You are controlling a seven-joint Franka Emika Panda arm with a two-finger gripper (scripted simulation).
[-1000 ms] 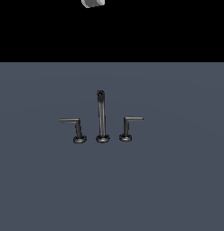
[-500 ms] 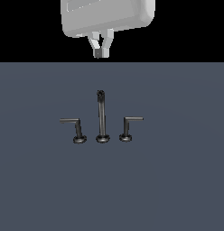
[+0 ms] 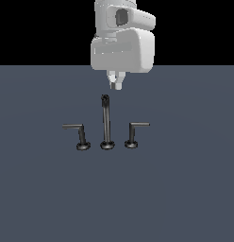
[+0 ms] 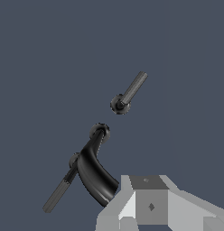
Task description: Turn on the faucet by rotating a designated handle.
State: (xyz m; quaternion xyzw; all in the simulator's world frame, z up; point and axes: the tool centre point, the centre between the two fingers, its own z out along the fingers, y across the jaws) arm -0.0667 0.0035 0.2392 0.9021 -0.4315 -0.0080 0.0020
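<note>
Exterior view puts the gripper (image 3: 115, 84) in the upper middle of the frame, hanging just above the tip of the spout post (image 3: 106, 122) and a little toward the exterior view's right of it. Its two fingertips sit close together with nothing between them; whether they are fully closed I cannot tell at this size.

The faucet (image 3: 107, 137) stands as a row of three pieces across the centre of the frame on the grey surface (image 3: 185, 189). The designated handle (image 3: 134, 133) is the piece at the exterior view's right end of the row, with a short upright stem on a round base. Its lever bar runs level from the top of the stem and points toward the exterior view's right, away from the spout. The other handle (image 3: 79, 135) mirrors it on the far side of the spout.

So the target lies below the gripper in the frame and off to the exterior view's right, apart from it. My reading is that the coming move is a descent clear of the spout, so as to meet the lever across its length
</note>
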